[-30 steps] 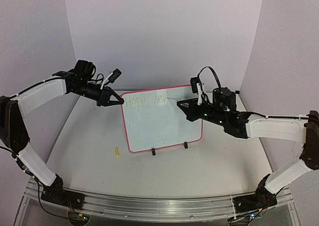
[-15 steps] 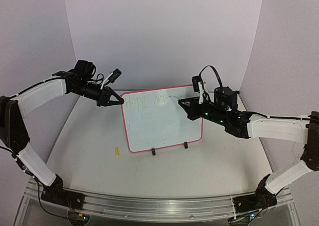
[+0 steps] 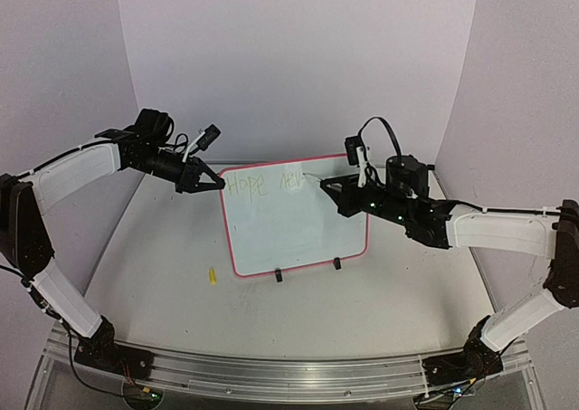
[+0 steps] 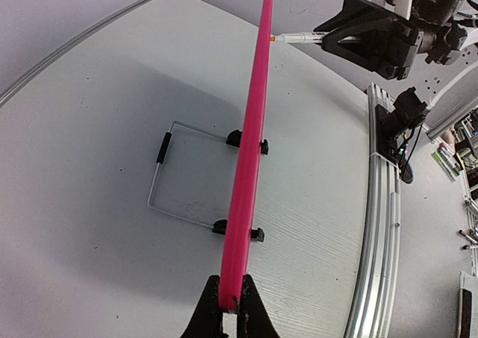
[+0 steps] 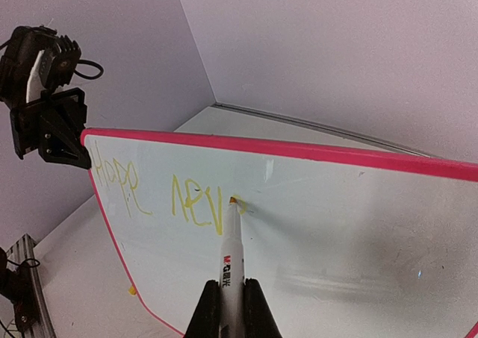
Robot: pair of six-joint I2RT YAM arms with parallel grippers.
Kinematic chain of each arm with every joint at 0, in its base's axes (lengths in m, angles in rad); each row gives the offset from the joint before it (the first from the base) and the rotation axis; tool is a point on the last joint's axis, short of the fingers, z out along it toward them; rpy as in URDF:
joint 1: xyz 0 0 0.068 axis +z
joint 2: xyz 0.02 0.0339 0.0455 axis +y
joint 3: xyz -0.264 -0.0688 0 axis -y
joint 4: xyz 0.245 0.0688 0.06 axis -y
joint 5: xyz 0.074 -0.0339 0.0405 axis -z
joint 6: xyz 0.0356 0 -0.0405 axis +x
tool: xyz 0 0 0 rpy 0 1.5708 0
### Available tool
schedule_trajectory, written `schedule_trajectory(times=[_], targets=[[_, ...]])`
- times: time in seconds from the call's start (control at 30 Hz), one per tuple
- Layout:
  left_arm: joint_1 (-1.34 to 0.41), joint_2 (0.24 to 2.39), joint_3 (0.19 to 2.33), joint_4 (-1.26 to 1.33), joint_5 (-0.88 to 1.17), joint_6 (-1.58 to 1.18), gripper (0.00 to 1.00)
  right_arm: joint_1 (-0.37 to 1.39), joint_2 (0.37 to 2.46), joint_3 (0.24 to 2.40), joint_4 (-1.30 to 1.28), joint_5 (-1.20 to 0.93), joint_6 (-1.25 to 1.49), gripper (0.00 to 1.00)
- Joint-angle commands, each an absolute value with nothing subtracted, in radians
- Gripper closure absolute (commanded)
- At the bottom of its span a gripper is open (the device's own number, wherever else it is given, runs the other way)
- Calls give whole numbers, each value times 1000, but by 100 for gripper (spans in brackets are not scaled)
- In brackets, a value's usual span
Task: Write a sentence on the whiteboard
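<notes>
Whiteboard (image 3: 294, 220): upright on black clip feet (image 3: 279, 275) at middle of bench (image 3: 181, 292). Left tool (image 3: 213, 181): clenched on whiteboard's upper left corner. Right tool (image 5: 231, 289): clenched on marker (image 5: 230, 241), tip touching board just after "nev". Sentence (image 3: 267, 183): yellow-green "Hope nev" along top edge. Small yellow piece (image 3: 212, 275): lying on bench, left of whiteboard.

You get soft, even light; the pink-framed white board (image 4: 250, 151) throws a grey shadow on the pale table (image 4: 75, 204); wrist views bow.
</notes>
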State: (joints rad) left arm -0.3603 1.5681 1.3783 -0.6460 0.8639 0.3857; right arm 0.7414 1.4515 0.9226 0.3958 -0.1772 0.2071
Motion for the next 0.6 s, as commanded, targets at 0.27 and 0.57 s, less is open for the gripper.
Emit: schedule_trajectory(times=[0.27, 0.57], targets=[[-390, 1583, 1385, -681, 829, 410, 100, 737, 1462, 888, 397, -171, 249, 100], [-390, 1581, 1385, -681, 829, 410, 100, 737, 1435, 876, 386, -120, 247, 100]])
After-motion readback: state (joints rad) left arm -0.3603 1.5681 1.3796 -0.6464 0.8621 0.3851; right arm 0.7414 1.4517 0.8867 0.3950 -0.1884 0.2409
